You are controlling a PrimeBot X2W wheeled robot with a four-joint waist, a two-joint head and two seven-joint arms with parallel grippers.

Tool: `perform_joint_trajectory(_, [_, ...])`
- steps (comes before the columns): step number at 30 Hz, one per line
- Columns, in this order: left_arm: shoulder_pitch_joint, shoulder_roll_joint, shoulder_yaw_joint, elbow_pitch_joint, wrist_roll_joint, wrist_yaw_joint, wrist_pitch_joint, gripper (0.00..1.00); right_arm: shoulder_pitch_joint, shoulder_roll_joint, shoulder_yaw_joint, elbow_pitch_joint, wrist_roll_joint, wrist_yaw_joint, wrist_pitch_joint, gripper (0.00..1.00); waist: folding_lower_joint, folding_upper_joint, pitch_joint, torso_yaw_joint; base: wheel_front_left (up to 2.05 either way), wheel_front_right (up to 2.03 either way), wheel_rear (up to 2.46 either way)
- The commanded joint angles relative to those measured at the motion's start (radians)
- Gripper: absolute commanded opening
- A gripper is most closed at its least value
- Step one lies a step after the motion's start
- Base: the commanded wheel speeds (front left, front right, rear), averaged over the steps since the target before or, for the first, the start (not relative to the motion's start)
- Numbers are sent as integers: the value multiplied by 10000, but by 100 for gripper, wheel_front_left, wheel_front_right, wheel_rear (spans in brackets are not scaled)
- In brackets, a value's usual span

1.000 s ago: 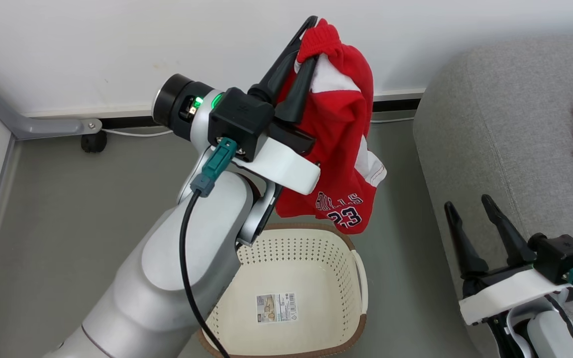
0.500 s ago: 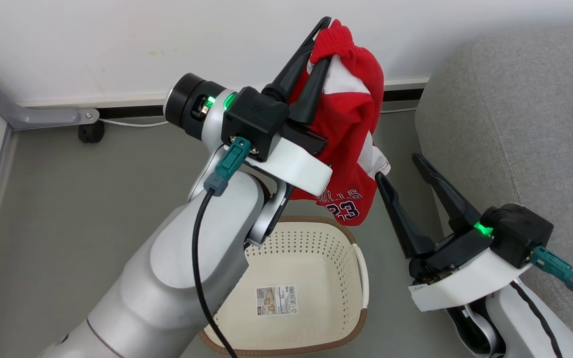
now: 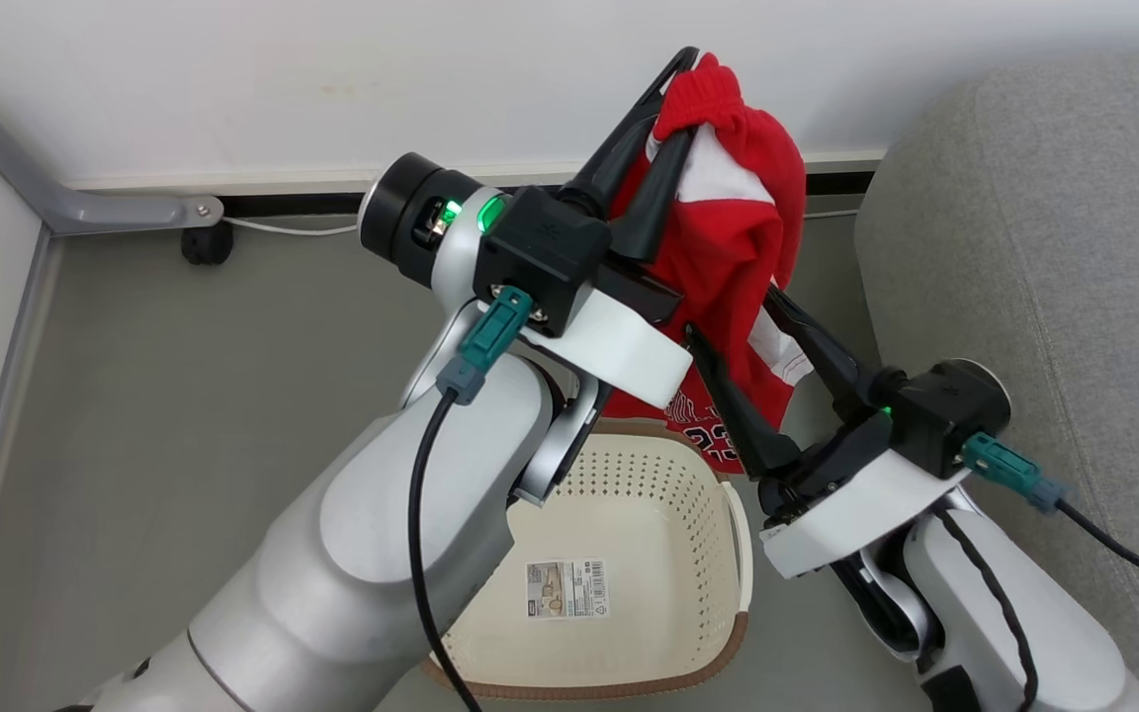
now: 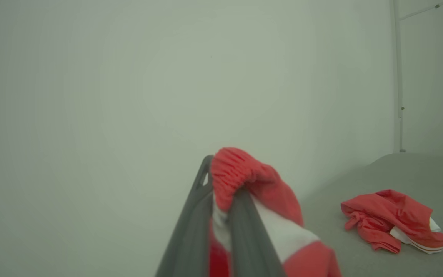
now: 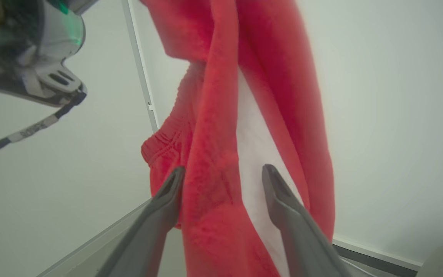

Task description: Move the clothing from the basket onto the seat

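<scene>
The red clothing with white patches hangs in the air above the basket, pinched at its top by my left gripper, which is shut on it. The left wrist view shows that gripper clamped on bunched red fabric. My right gripper stands open lower down, one finger on each side of the hanging cloth. In the right wrist view its fingers flank the clothing without pressing it. The cream basket holds only its paper label. The grey seat lies to the right.
Another red garment lies crumpled on the seat. A white wall with a dark baseboard runs behind. A grey metal frame with a caster stands at the left on the grey floor. My left forearm overlaps the basket's left side.
My right gripper has risen and swung left from beside the seat until its open fingers straddle the hanging clothing. The left gripper keeps its hold. The head view has shifted slightly.
</scene>
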Motion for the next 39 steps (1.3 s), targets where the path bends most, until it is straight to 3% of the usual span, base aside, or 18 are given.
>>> perform_joint_trajectory(1, [-591, 129, 202, -322, -89, 159, -48, 0, -329, 177, 208, 148, -136, 12, -59, 100, -1, 0, 25, 83, 0, 0, 0])
perform_joint_trajectory(5, [-632, 129, 31, -391, -192, 235, -49, 0, -686, 363, 444, 907, -175, 12, -59, 98, -1, 0, 51, 200, 0, 0, 0])
perform_joint_trajectory(6, [-633, 129, -2, -407, -215, 251, -49, 0, -757, 406, 472, 1053, -159, 12, -59, 60, -1, 0, 53, 221, 0, 0, 0])
perform_joint_trajectory(7, [-627, 129, -31, -420, -236, 265, -49, 0, -815, 442, 496, 1154, -144, 12, -59, 11, -1, 0, 51, 239, 0, 0, 0])
perform_joint_trajectory(8, [-619, 129, -56, -428, -251, 279, -49, 0, -866, 473, 497, 1229, -127, 12, -59, 0, -1, 0, 51, 255, 0, 0, 0])
perform_joint_trajectory(15, [-488, 129, -91, -433, -289, 327, -49, 0, -943, 487, 294, 1199, -16, 12, -59, 0, -1, 0, 86, 213, 0, 0, 0])
perform_joint_trajectory(16, [-464, 129, -88, -435, -279, 334, -49, 5, -916, 476, 256, 1141, 2, 12, -59, 0, -1, 0, 95, 189, 0, 0, 0])
perform_joint_trajectory(18, [-402, 129, -97, -440, -280, 336, -49, 58, -876, 447, 187, 1032, 23, 12, -59, 0, -1, 0, 102, 138, 0, 0, 0])
perform_joint_trajectory(19, [-365, 129, -100, -417, -295, 330, -49, 100, -854, 433, 147, 970, 34, 12, -59, 0, -1, 0, 106, 111, 0, 0, 0])
perform_joint_trajectory(39, [983, 129, 292, 170, -120, -37, -49, 100, 162, -228, -2301, -842, 232, 12, -59, 0, -1, 0, -58, -812, 0, 0, 0])
